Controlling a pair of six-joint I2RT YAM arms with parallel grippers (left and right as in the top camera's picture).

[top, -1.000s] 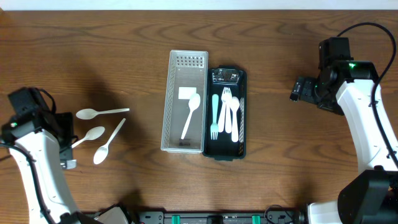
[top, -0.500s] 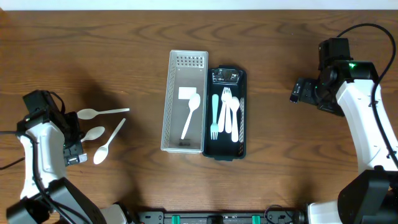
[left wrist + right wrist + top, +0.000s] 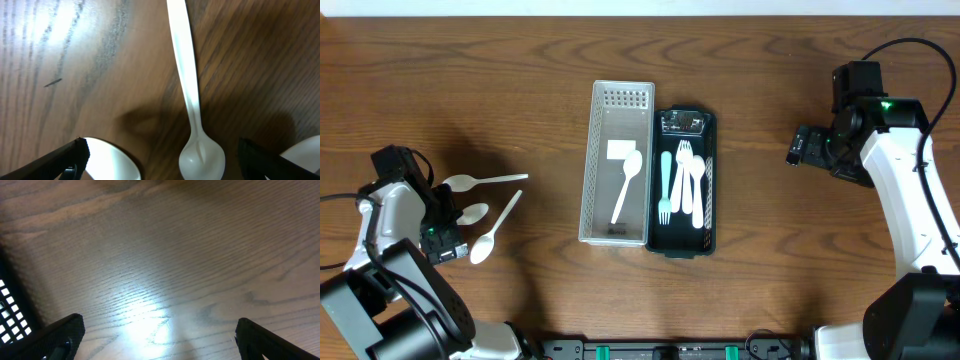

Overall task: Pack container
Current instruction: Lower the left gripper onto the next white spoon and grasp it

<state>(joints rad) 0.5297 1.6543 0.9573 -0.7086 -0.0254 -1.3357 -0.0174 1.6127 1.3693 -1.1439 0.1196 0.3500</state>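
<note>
Containers: two, a grey basket (image 3: 587, 200) and a black tray (image 3: 712, 200).
Loose white spoons: three, the upper spoon (image 3: 485, 180), middle spoon (image 3: 472, 213) and lower spoon (image 3: 498, 222).
Spoons in the basket: one, the basket spoon (image 3: 627, 185).
Teal fork (image 3: 665, 185): one (in the tray).
White cutlery (image 3: 692, 190) in the tray: overlapping, count unclear.

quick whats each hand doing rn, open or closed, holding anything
Left hand: open, holding nothing, low over a white spoon.
Right hand: open, holding nothing.
</note>
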